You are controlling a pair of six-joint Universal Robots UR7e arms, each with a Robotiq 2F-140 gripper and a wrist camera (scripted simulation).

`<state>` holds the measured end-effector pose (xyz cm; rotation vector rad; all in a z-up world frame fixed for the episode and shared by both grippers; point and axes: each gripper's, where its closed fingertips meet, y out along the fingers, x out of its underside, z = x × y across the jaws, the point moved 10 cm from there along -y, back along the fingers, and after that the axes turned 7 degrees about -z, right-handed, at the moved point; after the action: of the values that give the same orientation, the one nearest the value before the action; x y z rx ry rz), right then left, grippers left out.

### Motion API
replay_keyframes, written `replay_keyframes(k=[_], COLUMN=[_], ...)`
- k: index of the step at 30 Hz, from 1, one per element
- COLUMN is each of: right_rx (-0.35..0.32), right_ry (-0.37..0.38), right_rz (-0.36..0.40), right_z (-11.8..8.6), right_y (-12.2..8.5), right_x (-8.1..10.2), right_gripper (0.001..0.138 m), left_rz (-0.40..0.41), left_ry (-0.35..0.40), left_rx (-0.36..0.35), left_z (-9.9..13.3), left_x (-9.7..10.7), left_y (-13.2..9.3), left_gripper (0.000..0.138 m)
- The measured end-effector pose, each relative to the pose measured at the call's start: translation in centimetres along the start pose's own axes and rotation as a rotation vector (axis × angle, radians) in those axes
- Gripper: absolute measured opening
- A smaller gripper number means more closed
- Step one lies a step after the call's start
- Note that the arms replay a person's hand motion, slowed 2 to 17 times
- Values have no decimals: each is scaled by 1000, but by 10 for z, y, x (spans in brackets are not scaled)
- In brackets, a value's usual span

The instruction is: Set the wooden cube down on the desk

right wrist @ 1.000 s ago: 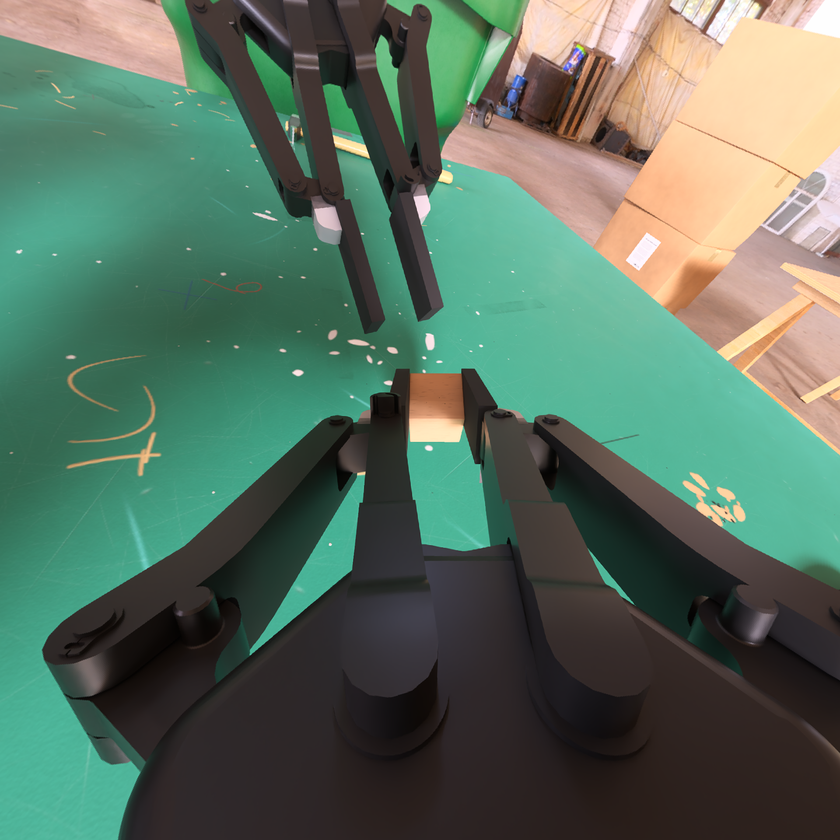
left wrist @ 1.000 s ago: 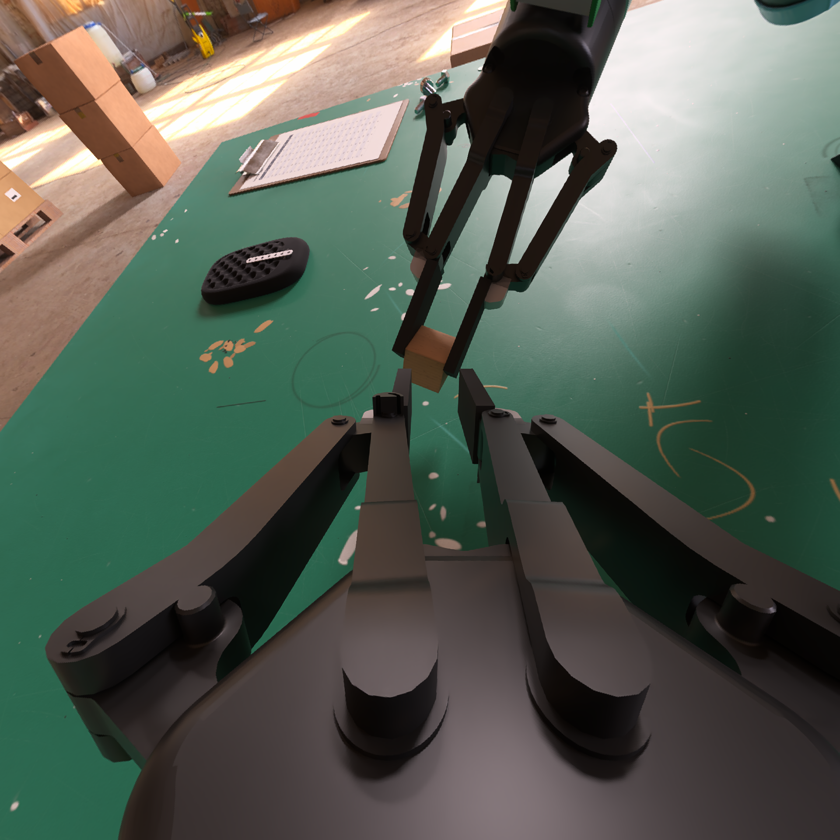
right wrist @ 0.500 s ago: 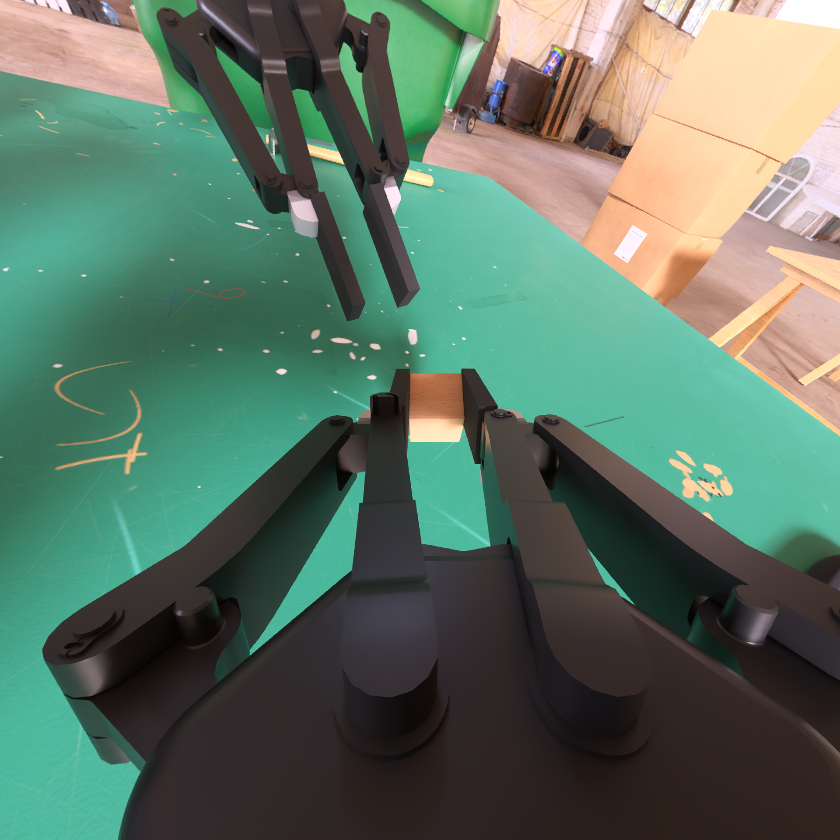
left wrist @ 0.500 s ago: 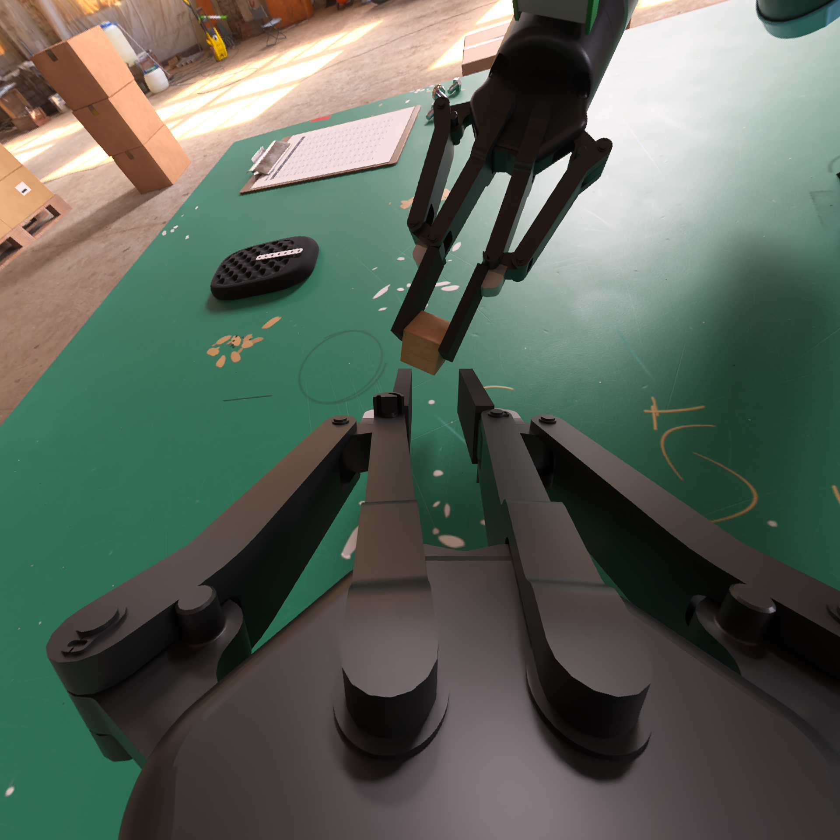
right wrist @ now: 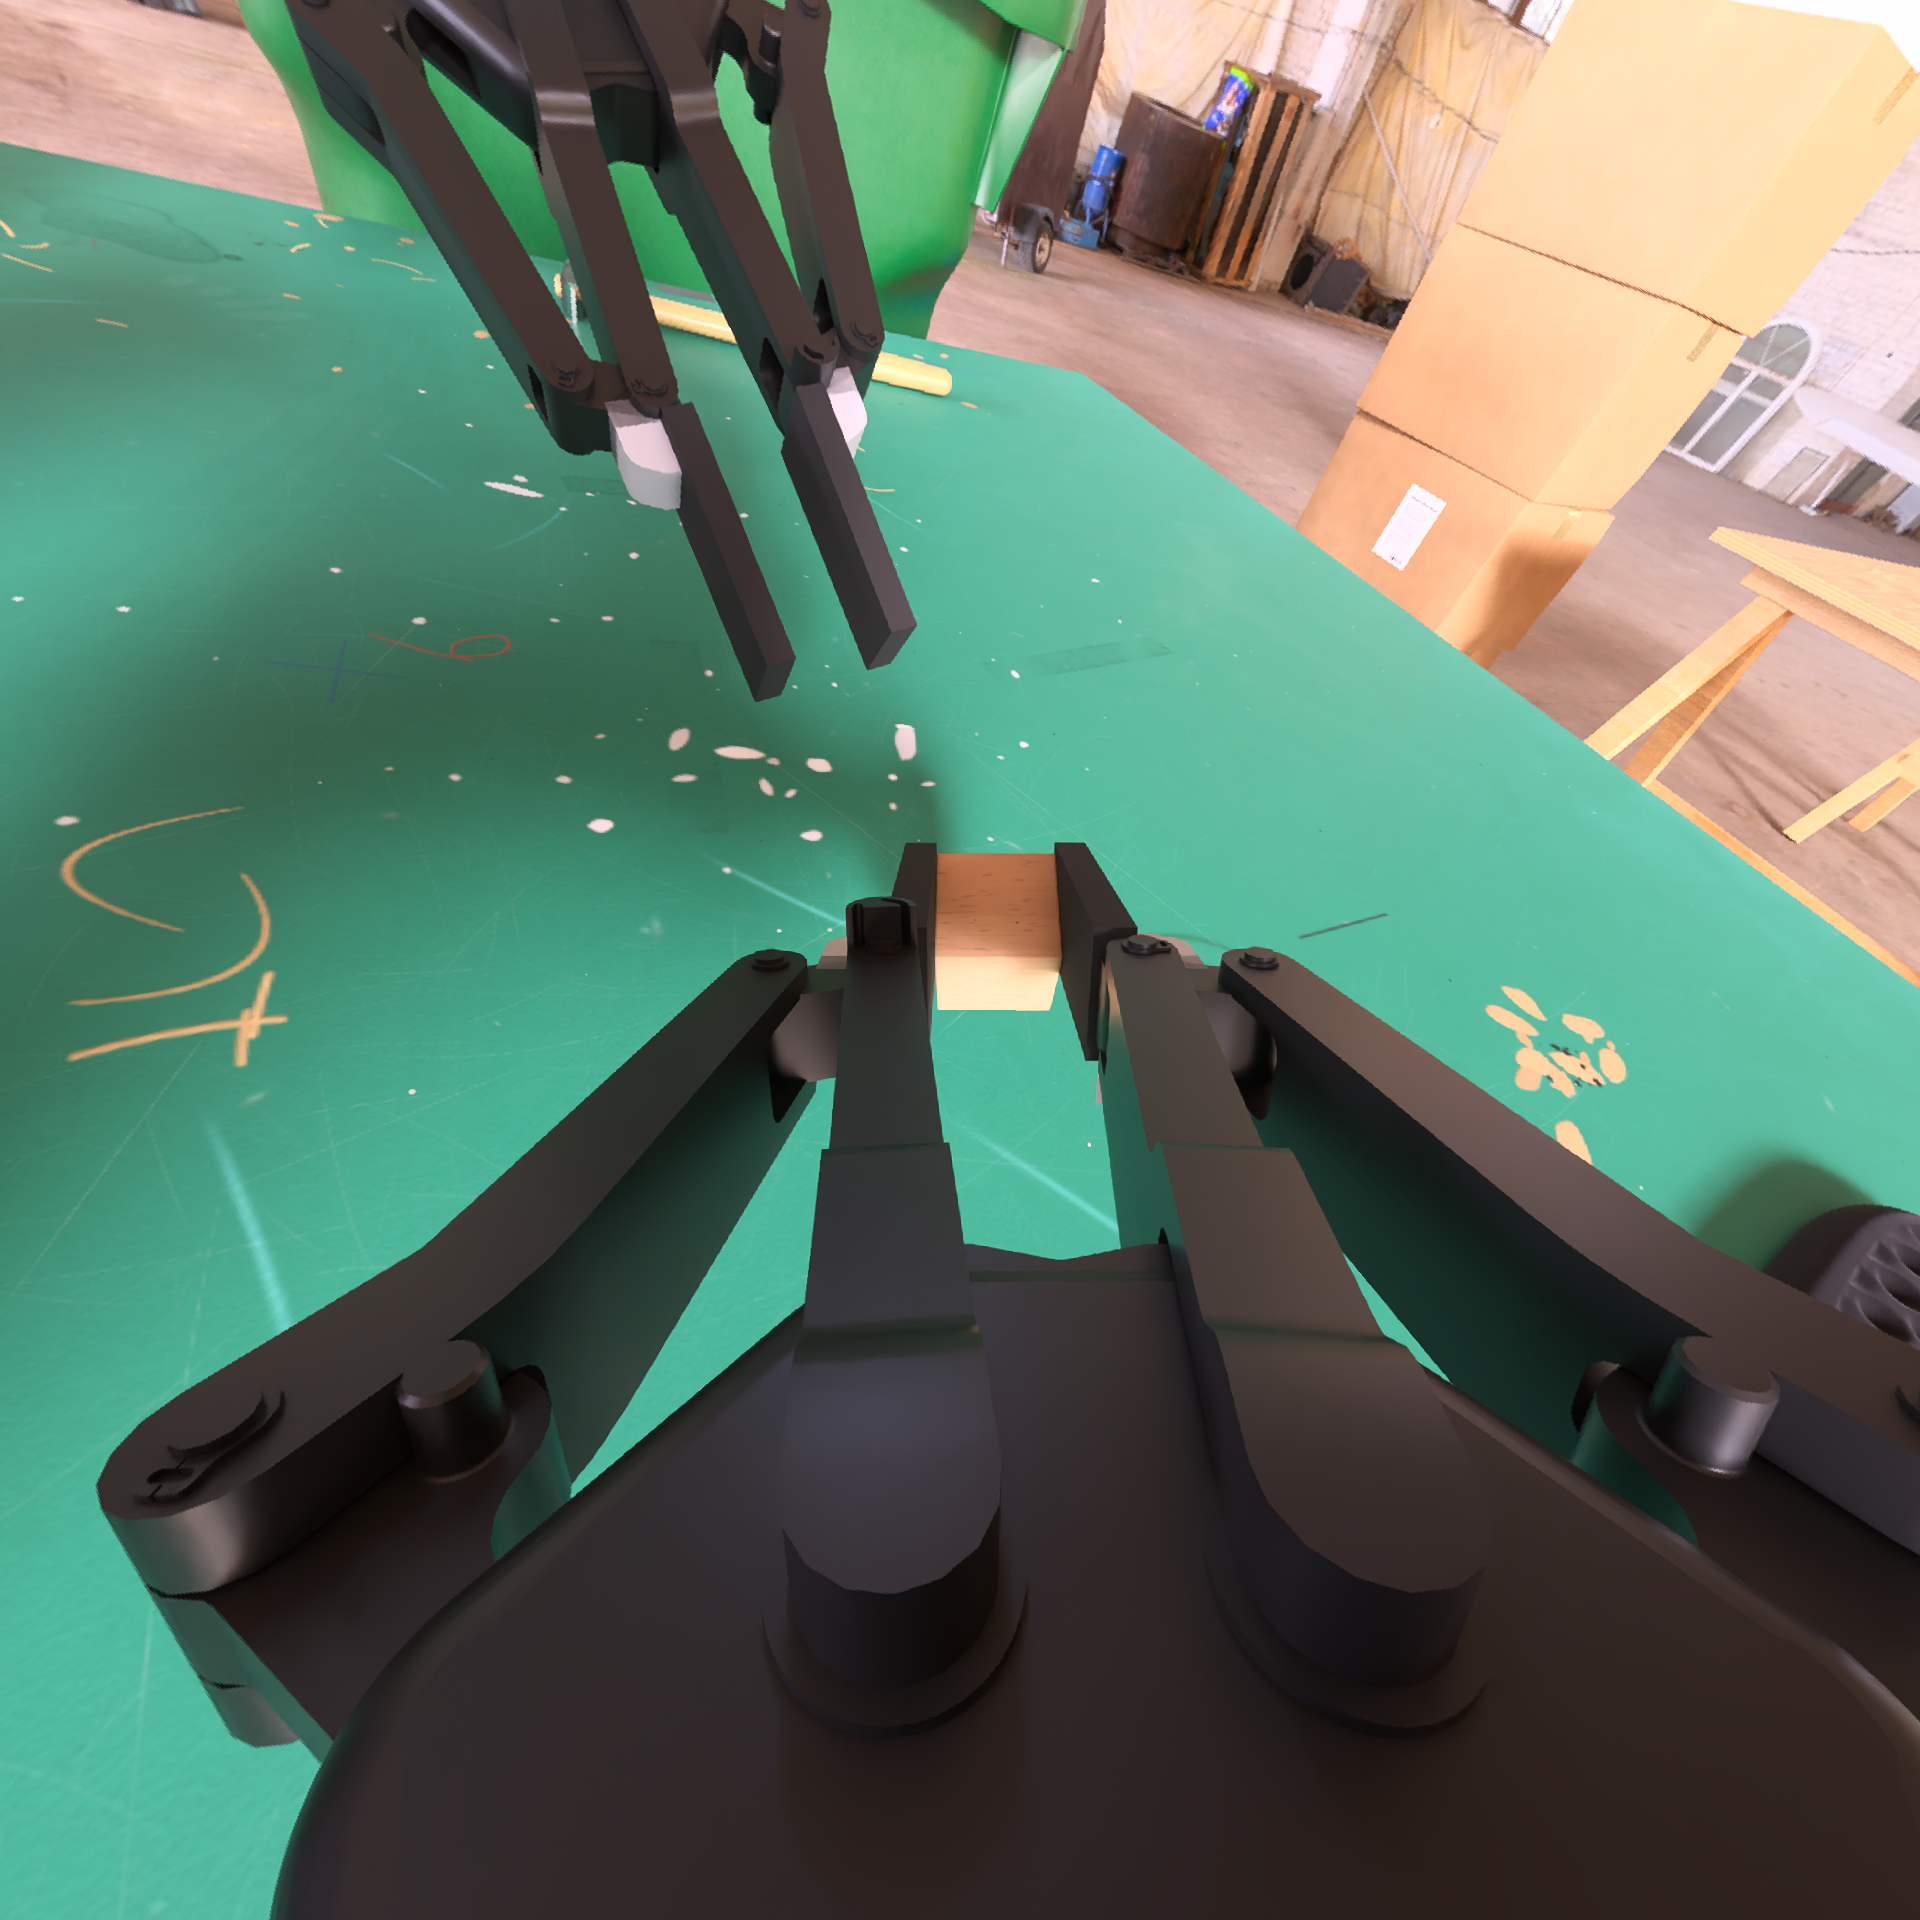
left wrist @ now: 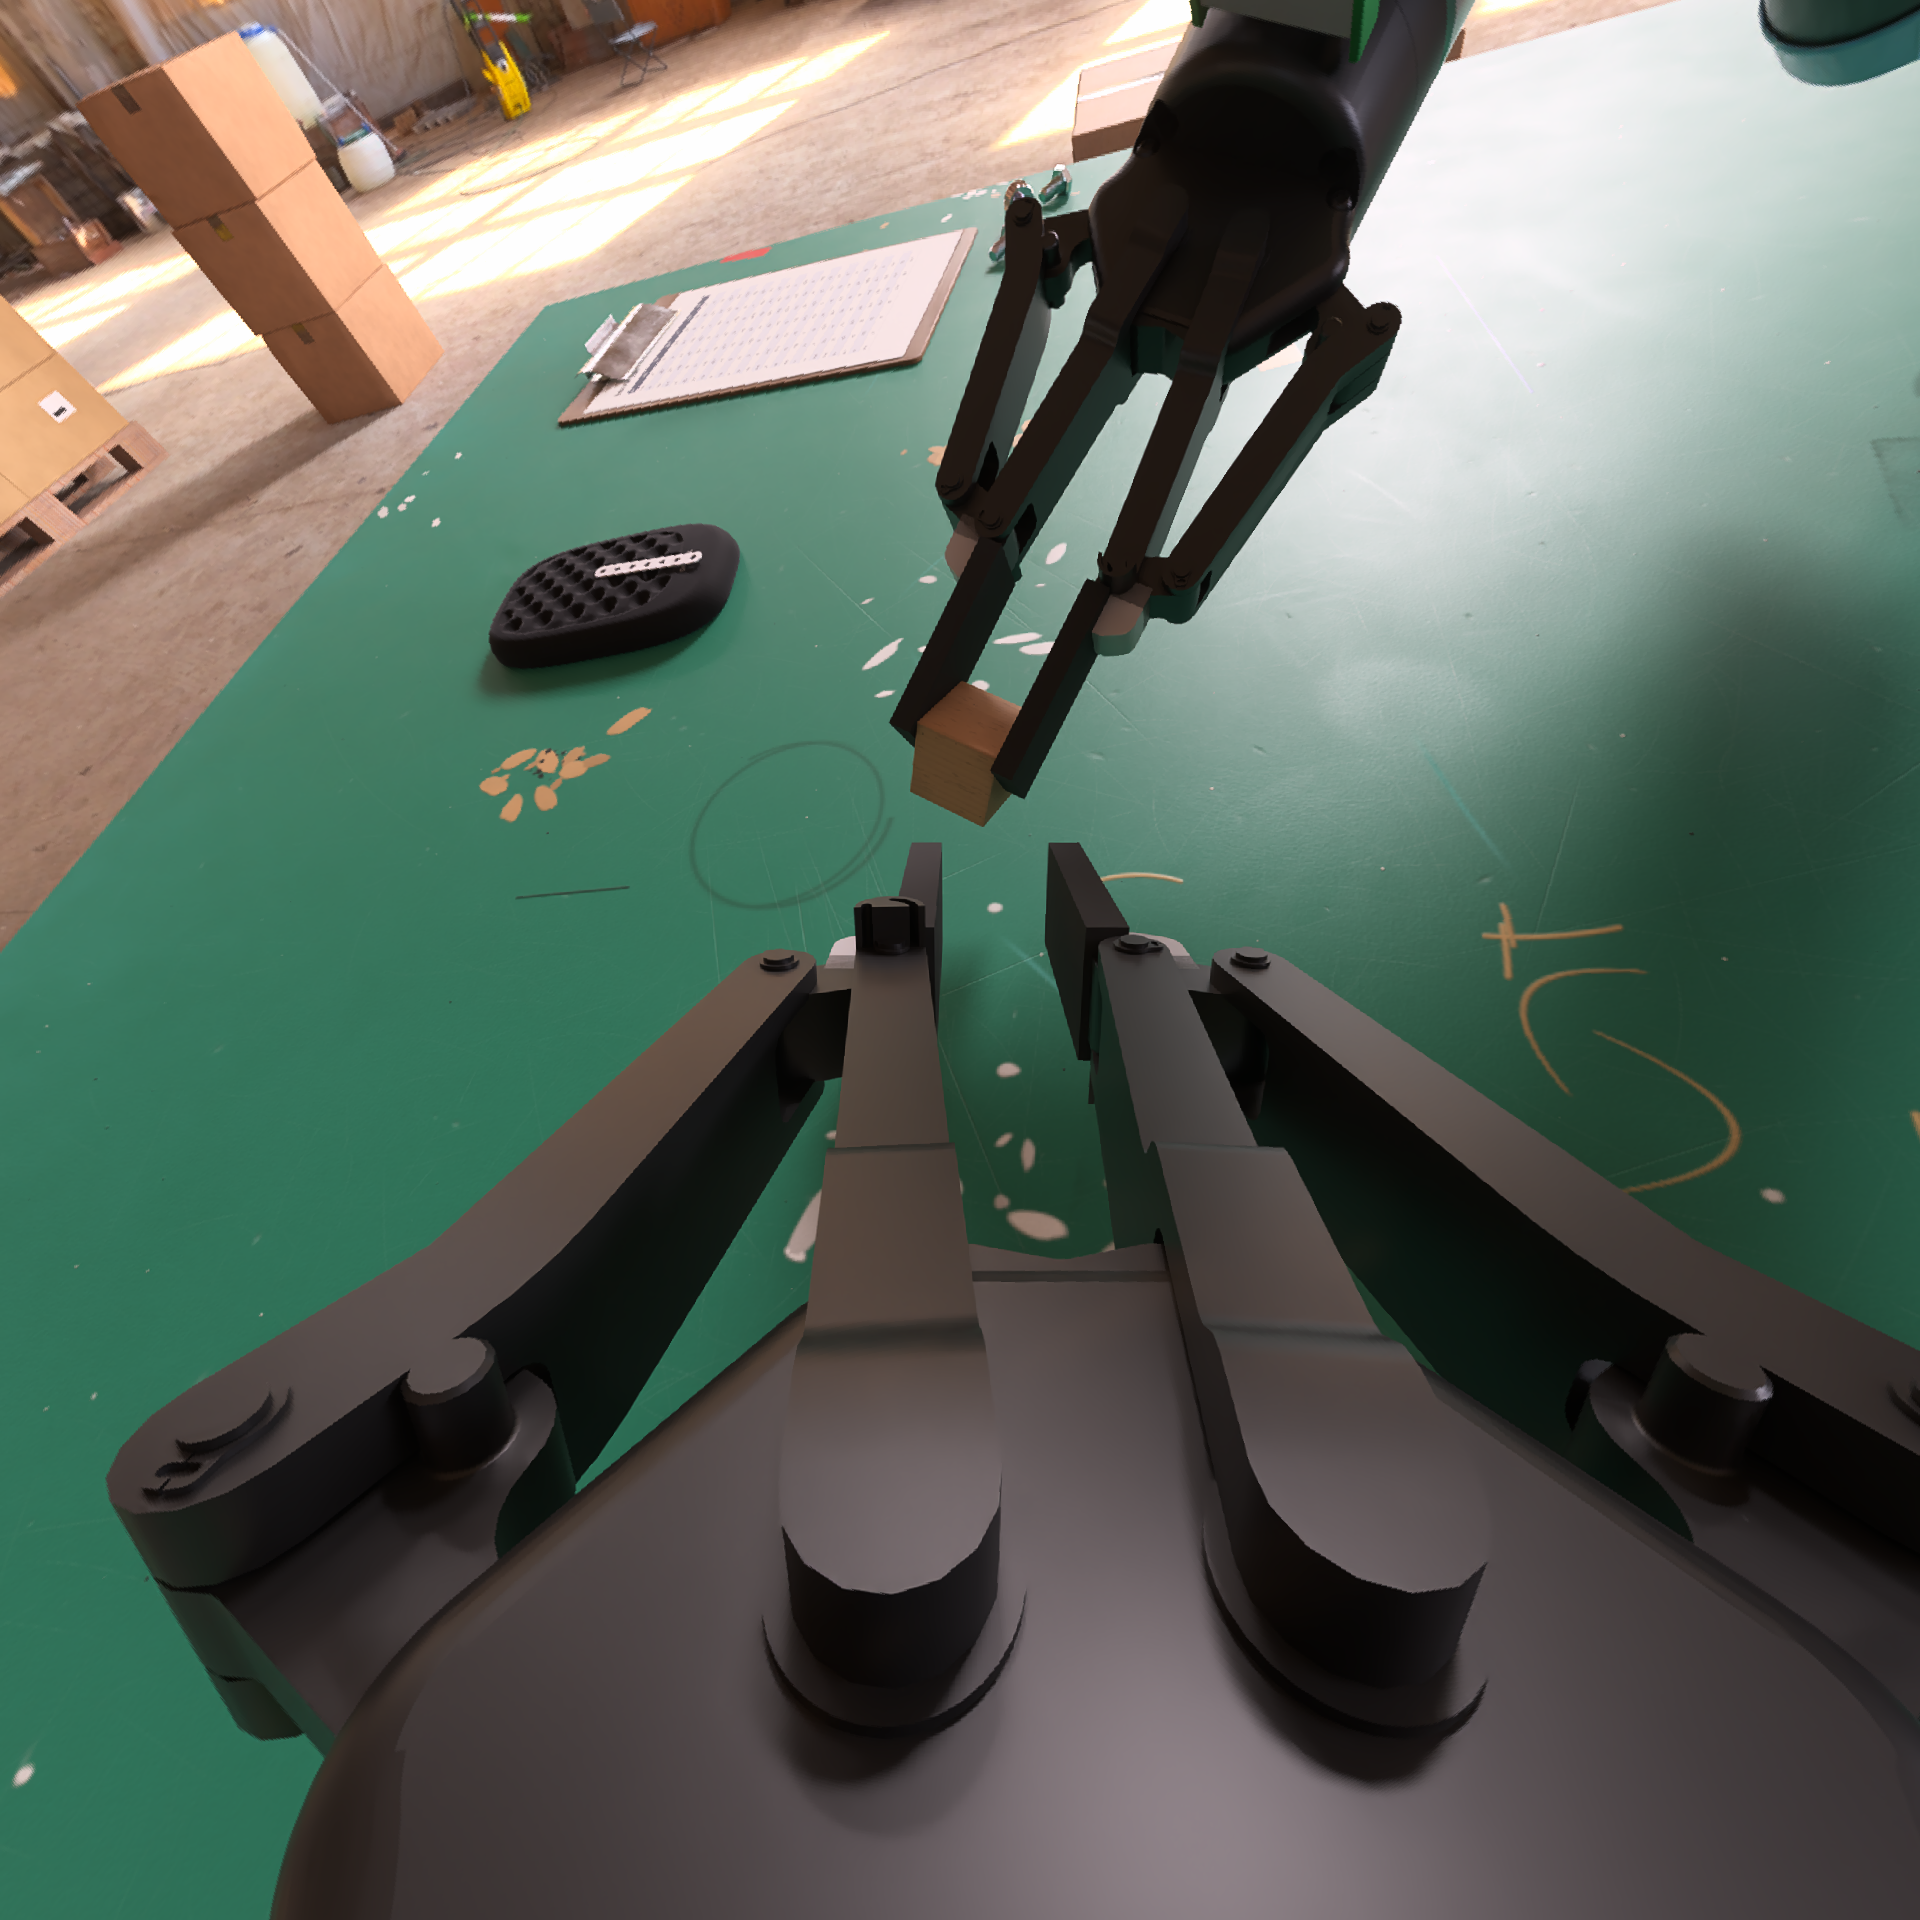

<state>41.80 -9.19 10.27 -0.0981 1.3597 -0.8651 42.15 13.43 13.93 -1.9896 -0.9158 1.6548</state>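
Observation:
The wooden cube (right wrist: pixel 995 925) sits between the fingers of my right gripper (right wrist: pixel 995 857), which is shut on it. In the left wrist view the right gripper (left wrist: pixel 961 758) reaches down from above and holds the cube (left wrist: pixel 951 774) tilted, a little above the green desk (left wrist: pixel 312 1039). My left gripper (left wrist: pixel 994 862) is open by about the cube's width and empty, just short of the cube. It also shows in the right wrist view (right wrist: pixel 831 665), hanging above the desk (right wrist: pixel 416 935) beyond the cube.
A clipboard (left wrist: pixel 769 322) and a black perforated pad (left wrist: pixel 613 592) lie on the desk's far left. A yellow stick (right wrist: pixel 904 369) lies near the far edge. Cardboard boxes (right wrist: pixel 1558 312) and a wooden table (right wrist: pixel 1818 623) stand on the floor beside the desk.
The two grippers have drawn apart. The right gripper has carried the cube away from the left gripper's fingertips. The left gripper stays open and empty.

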Motion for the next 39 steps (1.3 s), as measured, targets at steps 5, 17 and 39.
replay_keyframes(k=[5,17,39], right_rx=[6,5,18], right_ry=[-2,10,10], right_rz=[-10,-46,-115], right_z=[1,2,2], right_y=[0,3,10], right_x=[1,4,4], right_gripper=[30,30,30], left_rz=[-6,-23,-48], left_ry=[-3,-8,-2], left_rx=[-1,-7,-11], left_z=[-1,-1,1], left_x=[1,2,2], left_y=[0,3,8], left_gripper=[27,27,26])
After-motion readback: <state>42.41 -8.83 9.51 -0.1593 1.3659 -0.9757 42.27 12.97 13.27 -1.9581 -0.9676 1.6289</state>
